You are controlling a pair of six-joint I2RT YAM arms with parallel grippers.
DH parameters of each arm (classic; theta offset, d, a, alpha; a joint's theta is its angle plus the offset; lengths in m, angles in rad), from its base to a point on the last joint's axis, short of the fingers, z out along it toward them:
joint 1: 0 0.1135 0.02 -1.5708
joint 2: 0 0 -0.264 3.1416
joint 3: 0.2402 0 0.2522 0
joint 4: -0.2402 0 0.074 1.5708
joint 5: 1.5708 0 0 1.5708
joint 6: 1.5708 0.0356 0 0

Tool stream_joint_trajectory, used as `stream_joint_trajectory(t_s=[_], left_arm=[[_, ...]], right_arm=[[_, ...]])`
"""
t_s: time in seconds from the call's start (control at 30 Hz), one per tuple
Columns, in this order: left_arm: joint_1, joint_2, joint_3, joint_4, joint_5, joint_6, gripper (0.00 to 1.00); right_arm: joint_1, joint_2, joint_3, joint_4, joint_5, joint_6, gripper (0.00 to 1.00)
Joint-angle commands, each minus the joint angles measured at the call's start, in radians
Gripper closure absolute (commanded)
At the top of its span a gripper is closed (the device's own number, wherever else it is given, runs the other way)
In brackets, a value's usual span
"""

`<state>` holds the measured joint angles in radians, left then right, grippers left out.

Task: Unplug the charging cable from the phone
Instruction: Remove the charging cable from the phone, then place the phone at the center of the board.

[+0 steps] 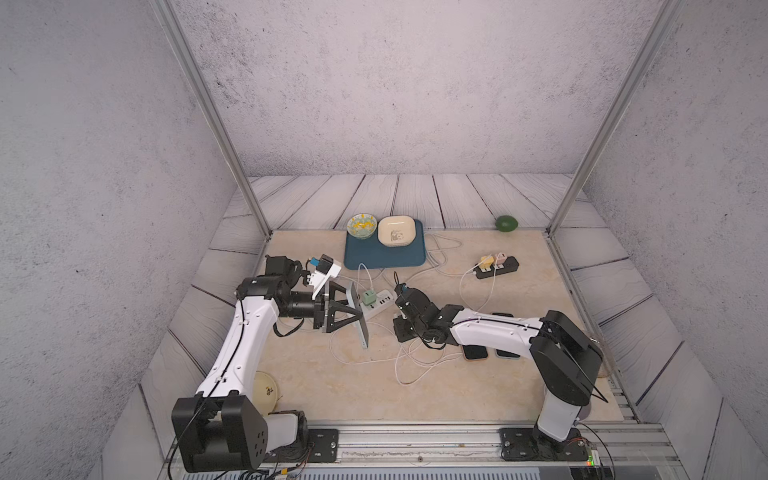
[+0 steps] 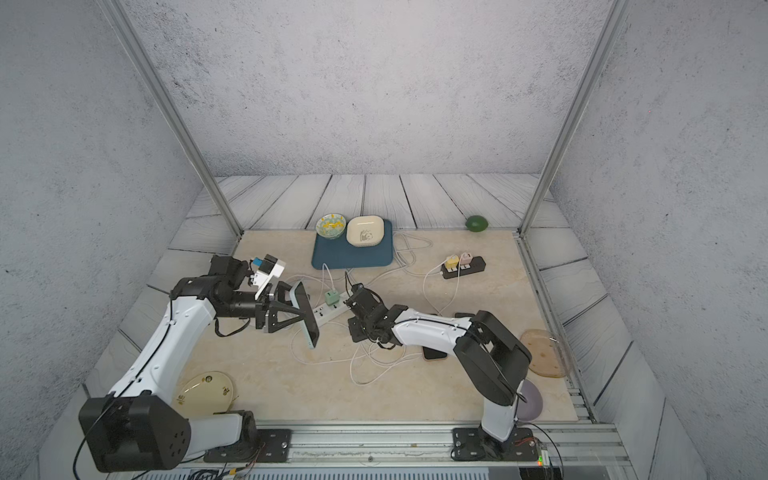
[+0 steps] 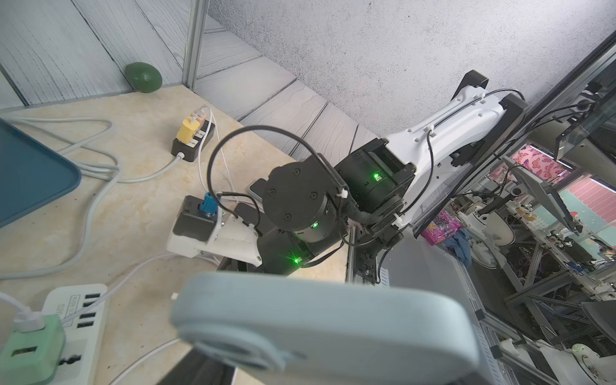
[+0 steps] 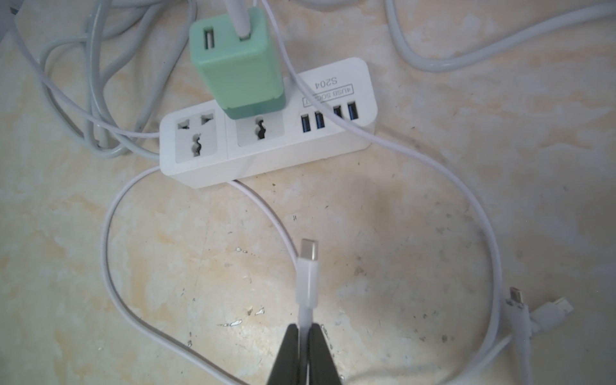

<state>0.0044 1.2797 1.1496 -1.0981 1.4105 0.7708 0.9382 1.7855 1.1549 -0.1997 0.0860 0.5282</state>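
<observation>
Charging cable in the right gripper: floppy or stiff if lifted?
Probably floppy: charging cable lies in loose loops. Its plug looks rigid, standing straight out of the right gripper. Likely light, though it may drag on neighbouring cables.

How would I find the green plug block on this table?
Start at the dark blue tray at the back of the table. Just in front of it lies a white power strip, and the mint-green charger block stands plugged into it. Its neighbours, a yellow charger and a pink charger, sit on a black strip.
</observation>
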Motion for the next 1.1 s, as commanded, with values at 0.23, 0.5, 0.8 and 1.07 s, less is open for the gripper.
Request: stream_joint_trajectory(t_s=[0.23, 0.5, 0.8, 1.07], left_arm=[[0.006, -0.020, 0.027, -0.023, 0.060, 0.027, 0.71], [0.004, -0.016, 0.027, -0.045, 0.069, 0.059, 0.71], [0.004, -0.015, 0.033, -0.098, 0.071, 0.126, 0.71], [0.003, -0.019, 0.033, -0.124, 0.070, 0.156, 0.71]], right_arm=[[-0.031, -0.091, 0.006, -0.013, -0.050, -0.016, 0.66], [-0.075, -0.192, -0.040, 0.079, -0.360, -0.105, 0.49], [-0.094, -0.259, -0.066, 0.216, -0.731, -0.154, 0.29], [-0.095, -0.243, -0.081, 0.404, -0.952, -0.069, 0.17]])
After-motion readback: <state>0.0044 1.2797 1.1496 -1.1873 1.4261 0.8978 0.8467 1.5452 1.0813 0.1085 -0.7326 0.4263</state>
